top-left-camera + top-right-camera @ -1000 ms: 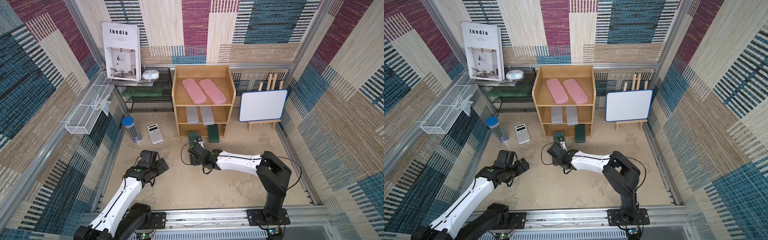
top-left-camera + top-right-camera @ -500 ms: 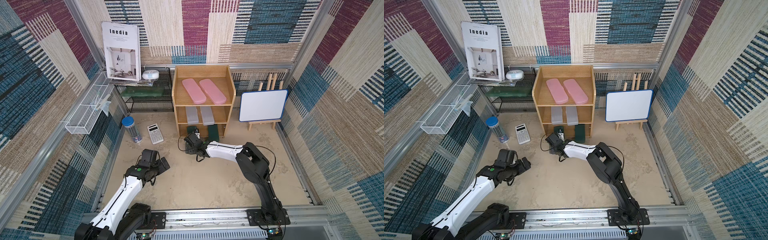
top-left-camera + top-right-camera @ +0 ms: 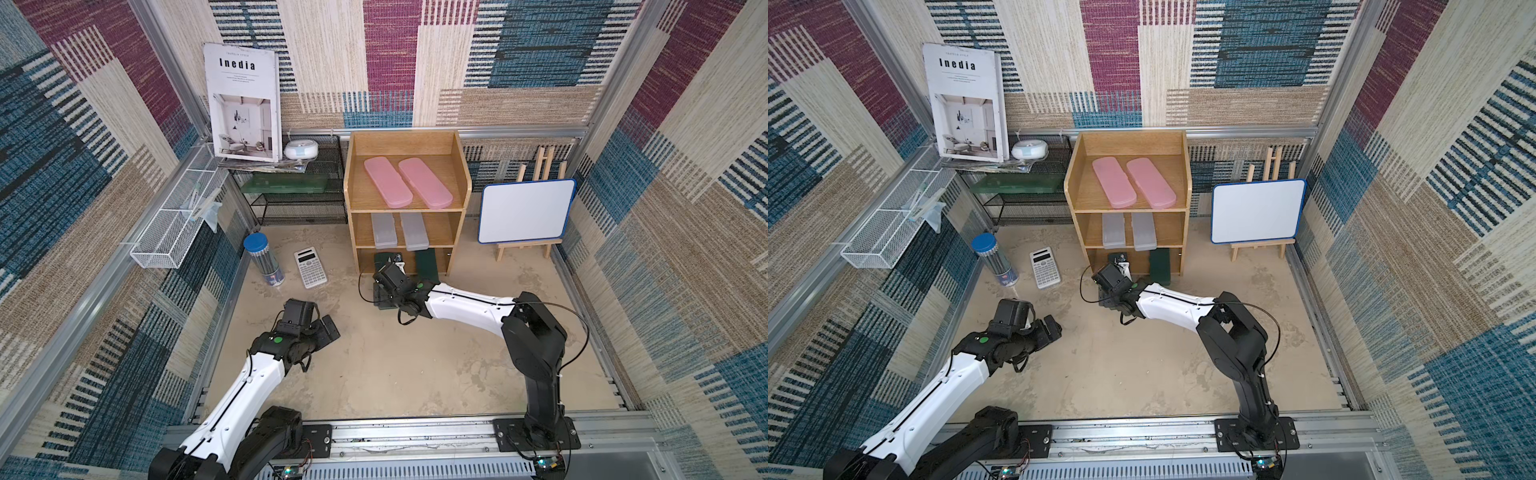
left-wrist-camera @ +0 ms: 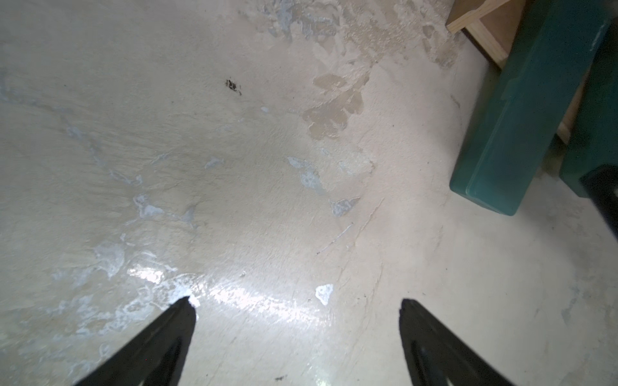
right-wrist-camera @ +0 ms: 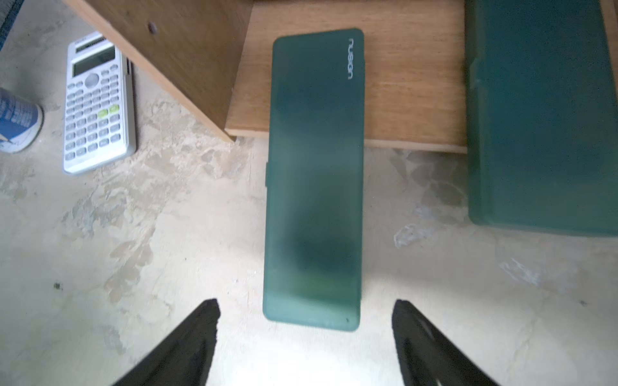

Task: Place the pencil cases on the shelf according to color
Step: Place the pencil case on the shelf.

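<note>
The wooden shelf (image 3: 457, 166) (image 3: 1073, 178) stands at the back. Two pink pencil cases (image 3: 387, 182) (image 3: 424, 182) lie on its top tier and two frosted grey ones (image 3: 384, 230) (image 3: 414, 230) on the middle tier. A dark green case (image 5: 314, 167) lies half on the bottom tier, its near end over the floor. A second green case (image 5: 541, 117) (image 3: 426, 264) lies beside it. My right gripper (image 5: 306, 302) (image 3: 395, 262) is open at the first case's near end, fingers apart from it. Lower left, my left gripper (image 4: 296, 302) (image 3: 328, 328) hangs open over bare floor, a green case (image 4: 521, 117) to its side.
A grey calculator (image 3: 310, 267) (image 5: 97, 107) and a blue-lidded tube (image 3: 262, 259) sit left of the shelf. Behind them are a black mesh rack (image 3: 299, 199), a white wire basket (image 3: 174, 232) and a book (image 3: 245, 102). A whiteboard on an easel (image 3: 525, 212) stands to the right.
My right arm stretched toward the shelf's bottom tier, then drew its elbow back a little; its jaws now stand apart from the green case. The left arm has barely moved.
</note>
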